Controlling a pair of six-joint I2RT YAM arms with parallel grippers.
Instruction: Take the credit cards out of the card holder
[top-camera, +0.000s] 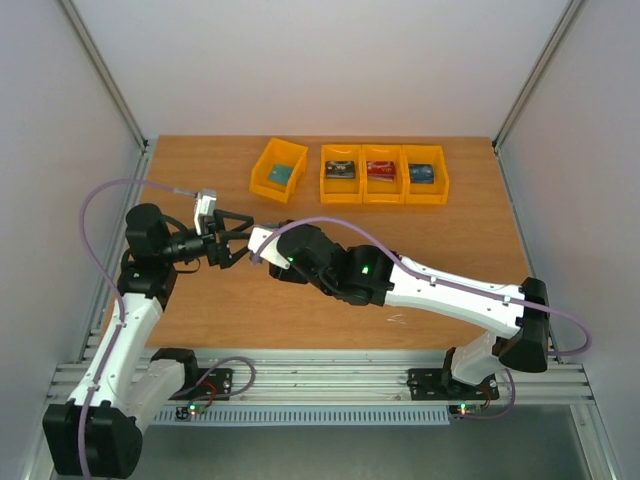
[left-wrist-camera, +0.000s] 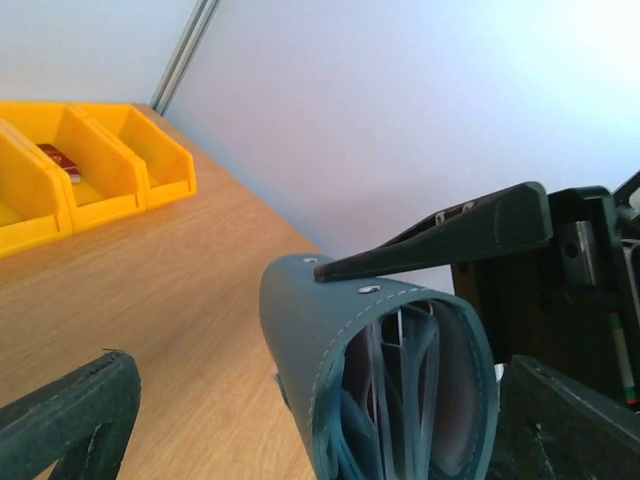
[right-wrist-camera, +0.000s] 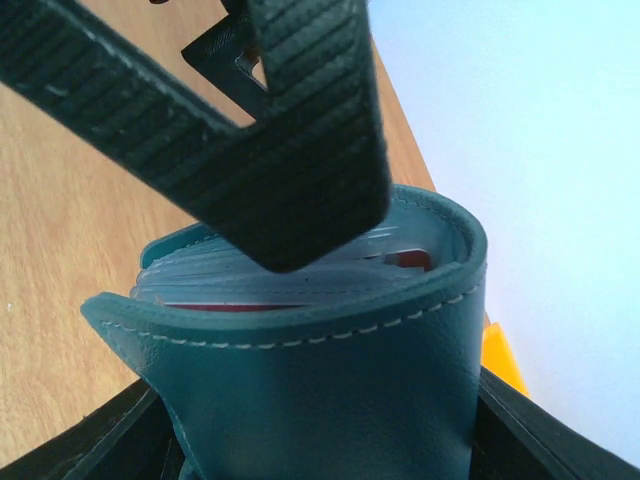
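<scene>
The slate-blue card holder (right-wrist-camera: 320, 380) is bent open and clamped between my right gripper's fingers (right-wrist-camera: 545, 435). It also shows in the left wrist view (left-wrist-camera: 300, 340), pockets fanned apart. Red card edges (right-wrist-camera: 405, 261) sit in its pockets. My left gripper (top-camera: 230, 241) is open around the holder; one finger (right-wrist-camera: 290, 150) hangs over the pockets' mouth and another (left-wrist-camera: 60, 420) stands apart at the side. My right gripper (top-camera: 263, 246) meets the left one at the table's left middle, where the arms hide the holder. A dark card (top-camera: 340, 170), a red card (top-camera: 381, 170) and a blue card (top-camera: 422, 173) lie in yellow bins.
Three joined yellow bins (top-camera: 384, 190) stand at the back centre. A separate yellow bin (top-camera: 262, 180) to their left holds a teal item (top-camera: 281, 174). The bins show in the left wrist view (left-wrist-camera: 100, 190). The wooden table (top-camera: 440, 240) lies inside white walls.
</scene>
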